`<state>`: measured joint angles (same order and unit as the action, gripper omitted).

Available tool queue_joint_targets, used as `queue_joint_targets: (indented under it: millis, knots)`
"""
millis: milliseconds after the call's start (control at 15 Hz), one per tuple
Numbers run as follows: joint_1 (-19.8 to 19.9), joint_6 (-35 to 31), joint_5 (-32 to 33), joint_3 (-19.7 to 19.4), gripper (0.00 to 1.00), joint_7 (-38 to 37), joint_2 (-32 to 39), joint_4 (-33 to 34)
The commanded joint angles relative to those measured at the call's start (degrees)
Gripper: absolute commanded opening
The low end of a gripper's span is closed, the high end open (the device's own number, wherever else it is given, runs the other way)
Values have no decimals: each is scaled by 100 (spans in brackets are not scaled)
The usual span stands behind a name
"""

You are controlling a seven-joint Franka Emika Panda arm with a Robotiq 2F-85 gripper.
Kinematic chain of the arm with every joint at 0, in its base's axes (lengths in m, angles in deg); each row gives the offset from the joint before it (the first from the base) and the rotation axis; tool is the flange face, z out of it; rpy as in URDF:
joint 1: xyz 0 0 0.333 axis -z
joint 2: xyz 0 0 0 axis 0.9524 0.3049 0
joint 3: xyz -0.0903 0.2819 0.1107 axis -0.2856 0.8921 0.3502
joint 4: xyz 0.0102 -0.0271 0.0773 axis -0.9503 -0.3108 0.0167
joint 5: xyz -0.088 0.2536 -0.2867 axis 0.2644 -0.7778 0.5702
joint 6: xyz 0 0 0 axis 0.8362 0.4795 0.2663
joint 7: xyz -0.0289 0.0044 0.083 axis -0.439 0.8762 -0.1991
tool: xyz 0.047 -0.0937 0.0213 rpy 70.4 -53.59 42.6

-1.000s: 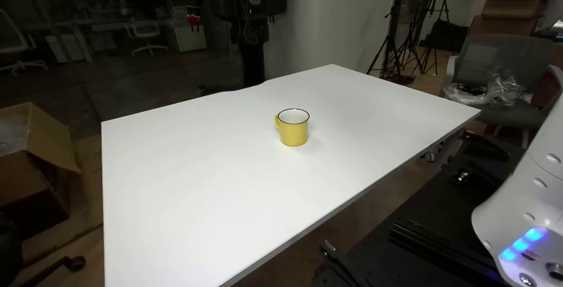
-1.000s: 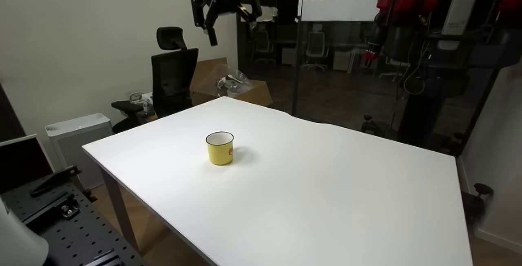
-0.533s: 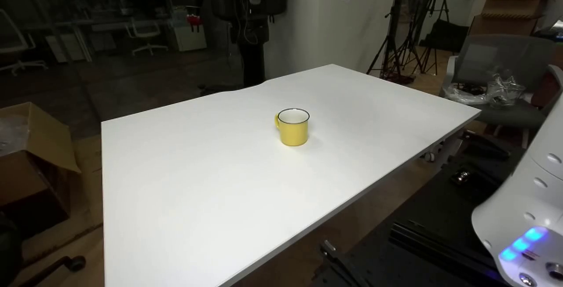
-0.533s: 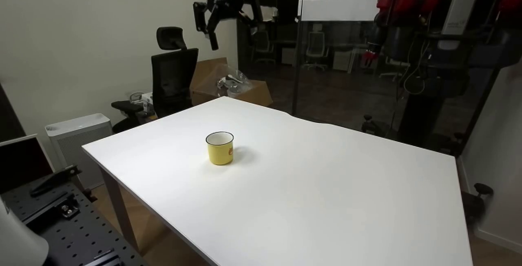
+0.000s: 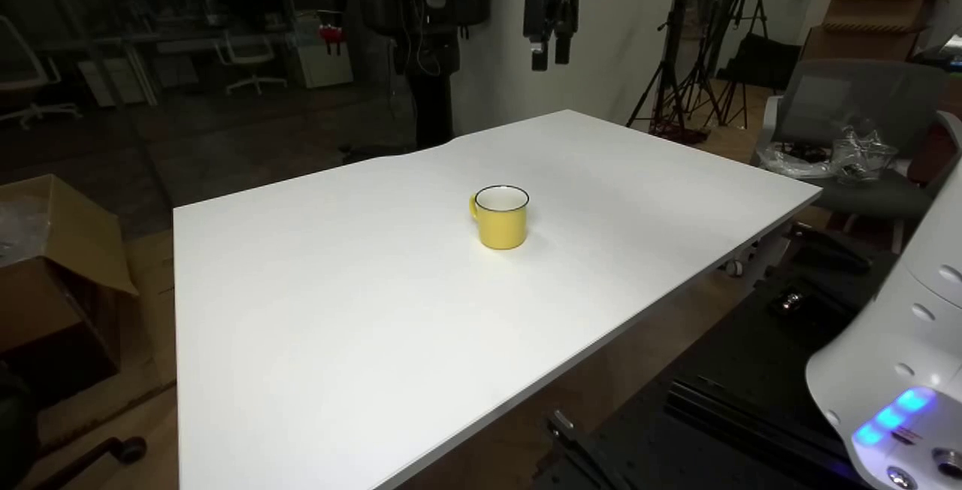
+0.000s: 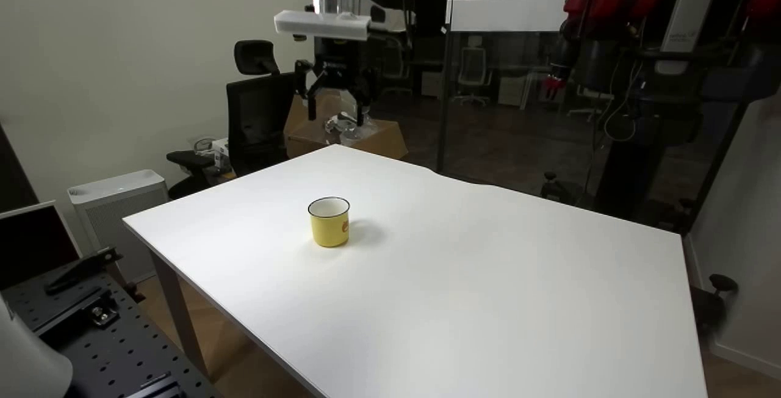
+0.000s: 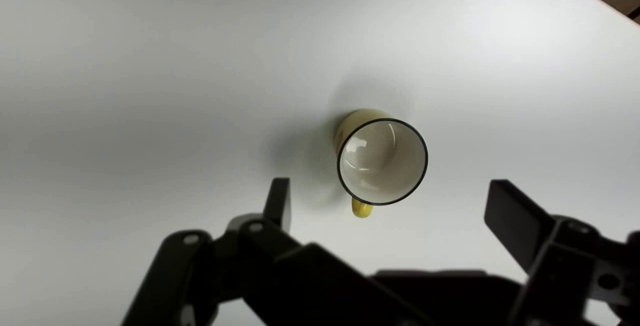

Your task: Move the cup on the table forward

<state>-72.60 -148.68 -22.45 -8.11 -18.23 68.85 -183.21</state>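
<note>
The yellow cup (image 5: pixel 502 230) stands upright on the white table (image 5: pixel 338 325), with its handle toward the left in this exterior view. It also shows in an exterior view (image 6: pixel 330 231), where a small reddish mark is on its side. My gripper (image 5: pixel 551 58) hangs well above the table, pointing down, and also shows in an exterior view (image 6: pixel 336 115). In the wrist view the gripper (image 7: pixel 388 206) is open and empty. The cup (image 7: pixel 382 161) lies below, seen from above between the fingers' lines and slightly ahead of them, with its handle toward the palm. Nothing touches it.
The table has a front edge facing my dark mounting bench (image 6: pixel 122 337). A cardboard box (image 5: pixel 83 272) stands on the floor beside the table. An office chair (image 6: pixel 262 111) and a red and black robot (image 6: pixel 610 1) stand beyond the table edges.
My gripper has come down toward the table and into fuller view, with the arm's wrist now showing in an exterior view. The cup has not moved.
</note>
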Motion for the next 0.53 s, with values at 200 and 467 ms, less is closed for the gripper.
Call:
queue_joint_targets:
  millis: [200,467]
  knots:
    - [244,-268,425,326,100,-242,1149,589]
    - [200,-774,649,343,100,-797,1425,724]
